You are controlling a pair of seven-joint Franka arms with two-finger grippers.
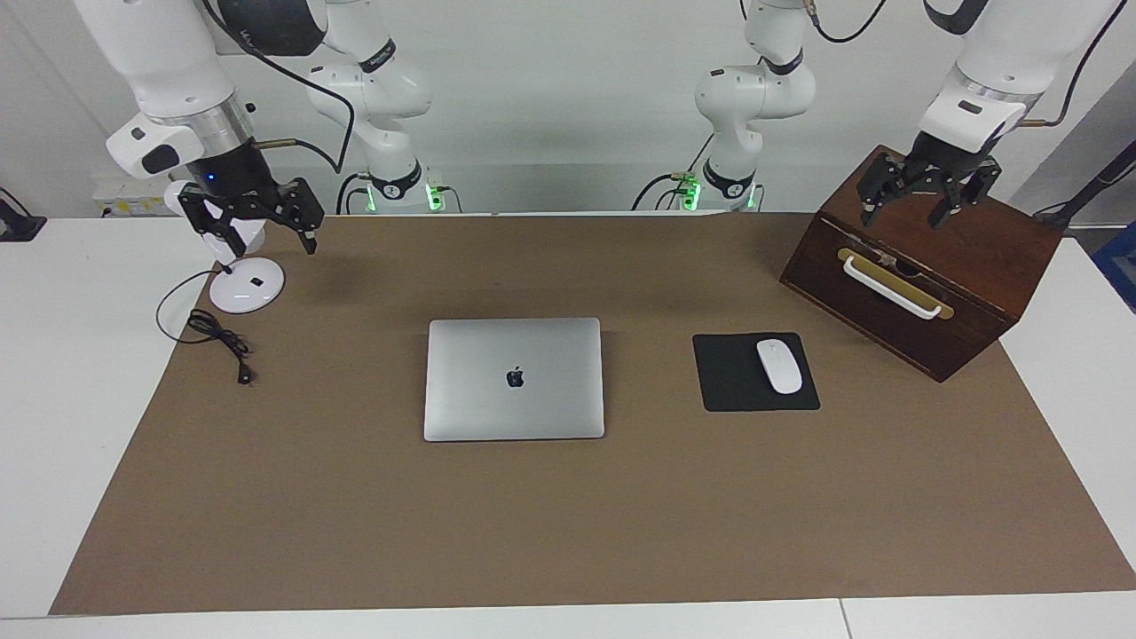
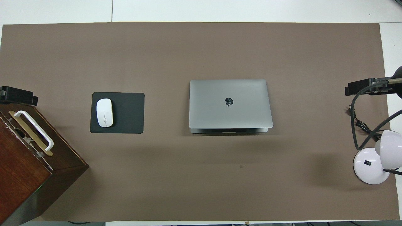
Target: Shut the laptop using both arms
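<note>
The silver-grey laptop (image 1: 515, 408) lies flat in the middle of the brown mat with its lid down and the dark apple logo facing up. In the overhead view the laptop (image 2: 230, 113) shows a thin strip of its base along the edge nearer the robots. My right gripper (image 1: 253, 226) hangs open and empty over the edge of the mat, at the right arm's end of the table; it also shows in the overhead view (image 2: 366, 86). My left gripper (image 1: 927, 200) hangs open and empty over the wooden box; its tip shows in the overhead view (image 2: 17, 95). Both are well away from the laptop.
A dark wooden box (image 1: 976, 266) with a white handle stands at the left arm's end. A black mouse pad (image 1: 737, 390) with a white mouse (image 1: 778, 366) lies between box and laptop. A white lamp (image 1: 247, 286) and black cable (image 1: 217, 333) lie at the right arm's end.
</note>
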